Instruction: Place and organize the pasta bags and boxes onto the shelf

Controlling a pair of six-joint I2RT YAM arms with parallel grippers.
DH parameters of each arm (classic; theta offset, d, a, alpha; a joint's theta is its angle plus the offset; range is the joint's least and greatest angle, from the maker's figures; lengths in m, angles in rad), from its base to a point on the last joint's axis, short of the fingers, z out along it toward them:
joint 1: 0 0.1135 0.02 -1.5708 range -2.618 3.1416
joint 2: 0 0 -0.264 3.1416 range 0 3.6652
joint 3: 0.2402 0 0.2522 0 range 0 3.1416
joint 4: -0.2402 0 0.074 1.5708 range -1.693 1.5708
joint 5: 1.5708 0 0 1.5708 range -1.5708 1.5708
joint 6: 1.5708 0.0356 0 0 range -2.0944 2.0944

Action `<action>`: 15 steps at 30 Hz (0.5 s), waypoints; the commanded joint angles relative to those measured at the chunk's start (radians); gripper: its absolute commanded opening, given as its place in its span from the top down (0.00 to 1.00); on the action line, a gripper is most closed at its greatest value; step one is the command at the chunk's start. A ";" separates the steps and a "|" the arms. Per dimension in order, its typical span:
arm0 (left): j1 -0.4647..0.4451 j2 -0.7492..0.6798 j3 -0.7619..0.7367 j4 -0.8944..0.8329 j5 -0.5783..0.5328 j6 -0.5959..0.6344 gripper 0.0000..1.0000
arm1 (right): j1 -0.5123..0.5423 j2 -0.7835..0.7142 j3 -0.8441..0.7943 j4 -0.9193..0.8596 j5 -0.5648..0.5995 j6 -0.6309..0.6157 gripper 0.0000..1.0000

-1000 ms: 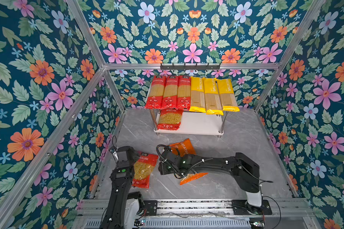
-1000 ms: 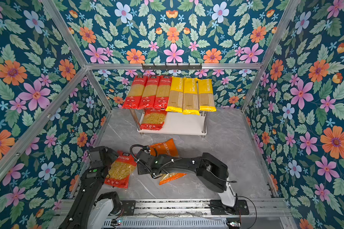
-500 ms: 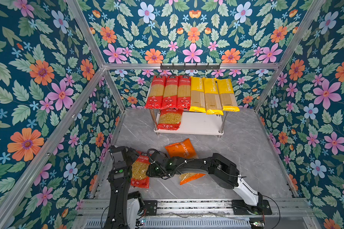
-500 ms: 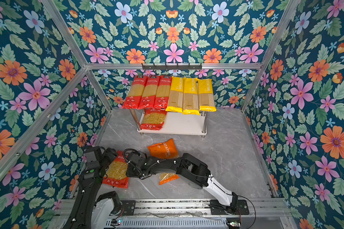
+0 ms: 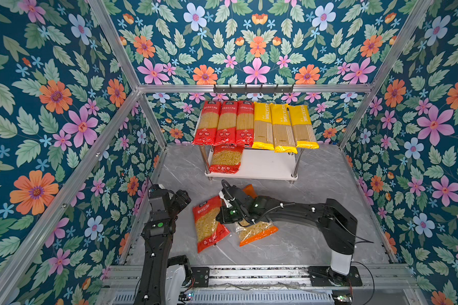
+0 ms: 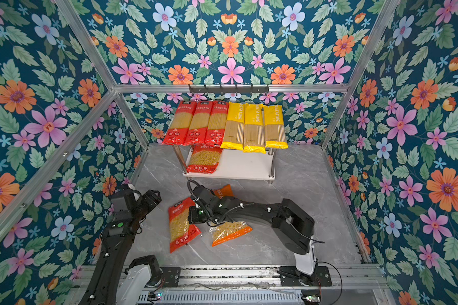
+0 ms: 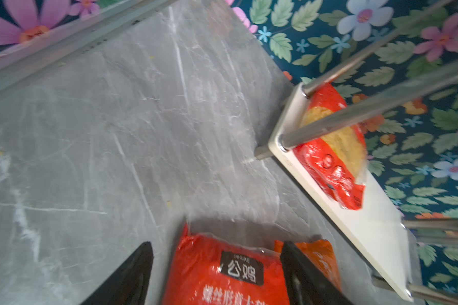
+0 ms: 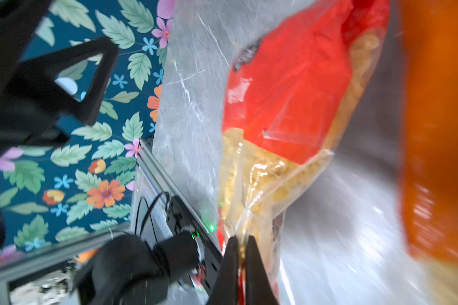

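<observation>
Right gripper [image 8: 242,241] pinches the red pasta bag's [image 5: 209,224] edge, lower centre in a top view; left gripper [image 7: 217,253] gapes wide nearby.

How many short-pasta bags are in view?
3. One red bag lies on the shelf's lower board; a second red bag on the table, pinched by the right pincer; an orange bag beside it. The board's rear is hidden.

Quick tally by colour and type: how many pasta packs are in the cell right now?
red spaghetti packs: 3
yellow spaghetti packs: 3
red short-pasta bags: 2
orange short-pasta bag: 1
Total: 9
</observation>
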 commanded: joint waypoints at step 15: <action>-0.525 -0.011 -0.147 -0.030 -0.159 -0.157 0.20 | -0.084 -0.271 -0.310 -0.040 0.015 -0.042 0.54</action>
